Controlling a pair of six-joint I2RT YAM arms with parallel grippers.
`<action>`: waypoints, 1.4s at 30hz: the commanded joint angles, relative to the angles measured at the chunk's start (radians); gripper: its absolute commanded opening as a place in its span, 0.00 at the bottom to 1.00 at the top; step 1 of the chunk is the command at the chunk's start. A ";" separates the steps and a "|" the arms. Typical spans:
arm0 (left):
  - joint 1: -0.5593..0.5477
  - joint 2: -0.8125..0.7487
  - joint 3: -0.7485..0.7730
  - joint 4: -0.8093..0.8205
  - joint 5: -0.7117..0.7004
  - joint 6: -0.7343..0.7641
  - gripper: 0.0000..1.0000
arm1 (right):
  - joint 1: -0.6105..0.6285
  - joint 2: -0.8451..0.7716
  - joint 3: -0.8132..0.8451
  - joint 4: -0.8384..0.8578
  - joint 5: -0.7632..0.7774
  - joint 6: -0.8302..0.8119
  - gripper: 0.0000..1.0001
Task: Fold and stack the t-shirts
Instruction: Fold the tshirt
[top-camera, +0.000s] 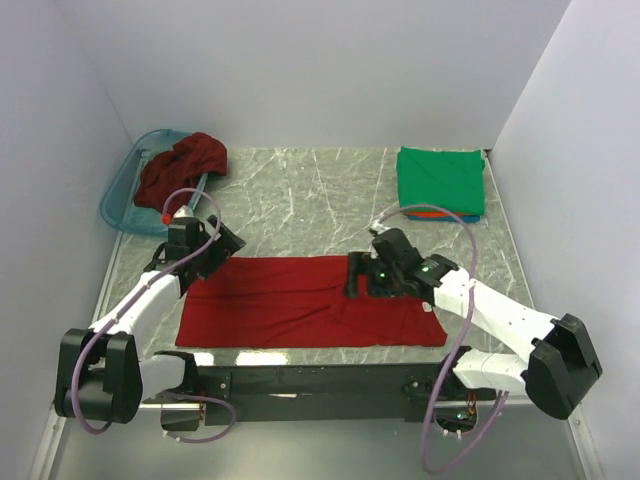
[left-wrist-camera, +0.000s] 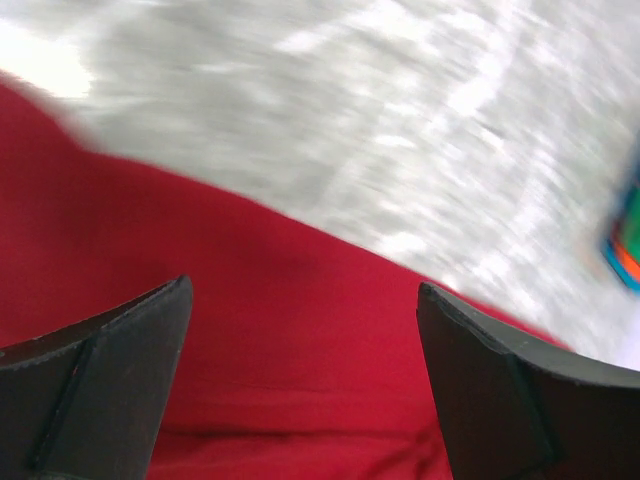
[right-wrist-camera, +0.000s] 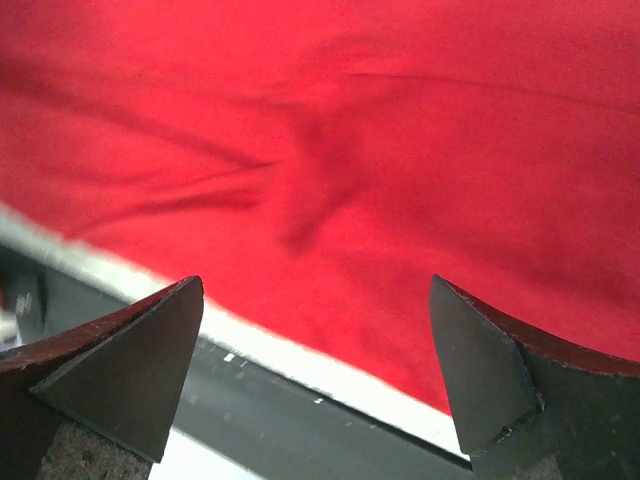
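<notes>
A bright red t-shirt (top-camera: 300, 300) lies flat on the marble table (top-camera: 300, 200) as a wide folded rectangle. My left gripper (top-camera: 228, 245) hovers open over its far left corner; the left wrist view shows red cloth (left-wrist-camera: 250, 340) below the spread fingers (left-wrist-camera: 120, 370), nothing between them. My right gripper (top-camera: 354, 276) stands open over the shirt's right half, and the right wrist view shows the cloth (right-wrist-camera: 350, 150) and its near edge. A maroon t-shirt (top-camera: 182, 165) lies crumpled in the basket. A folded green t-shirt (top-camera: 440, 180) tops a stack at the back right.
The translucent teal basket (top-camera: 120, 200) sits at the back left against the wall. Orange-red and blue cloth edges (top-camera: 430, 214) show under the green shirt. A black rail (top-camera: 320, 378) runs along the table's near edge. White walls close in the left, back and right.
</notes>
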 joint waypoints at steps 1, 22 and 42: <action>-0.015 -0.010 -0.020 0.172 0.246 0.071 0.99 | -0.105 -0.037 -0.084 0.032 0.022 0.078 1.00; -0.040 0.094 -0.116 0.114 0.243 0.055 0.99 | -0.350 0.499 0.046 0.251 -0.107 0.011 1.00; -0.130 -0.104 -0.306 0.172 0.291 -0.140 0.99 | -0.335 1.228 1.136 -0.140 -0.133 -0.095 1.00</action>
